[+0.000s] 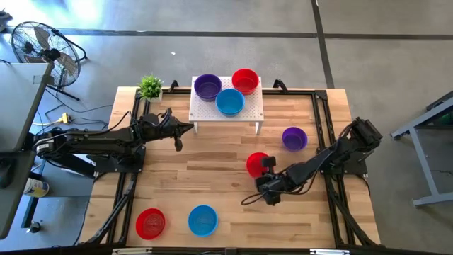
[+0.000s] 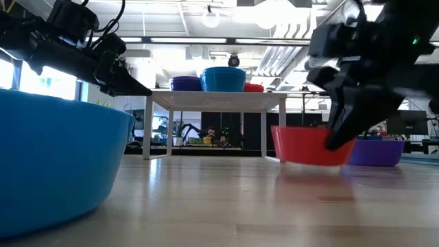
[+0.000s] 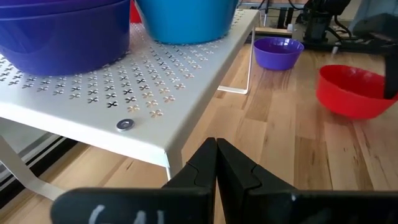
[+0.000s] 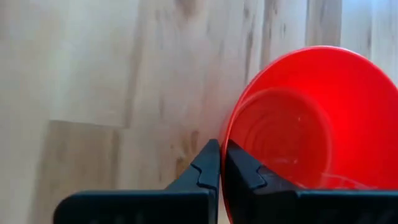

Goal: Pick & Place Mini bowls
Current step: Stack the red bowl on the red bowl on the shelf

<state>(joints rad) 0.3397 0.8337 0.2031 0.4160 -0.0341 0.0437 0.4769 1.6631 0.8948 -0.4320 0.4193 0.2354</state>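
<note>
- Right end effector (image 4: 219,163) pinches the red bowl's (image 4: 292,124) rim, bowl tilted beside its fingers.
- Lift slowly; thin grip may slip.
- Left end effector (image 3: 216,163) closed, empty, beside stand (image 3: 155,81).

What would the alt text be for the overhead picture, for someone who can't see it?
The right end effector is shut on the rim of a red bowl mid-table. Three bowls sit on a white stand; the left end effector waits beside it.
</note>
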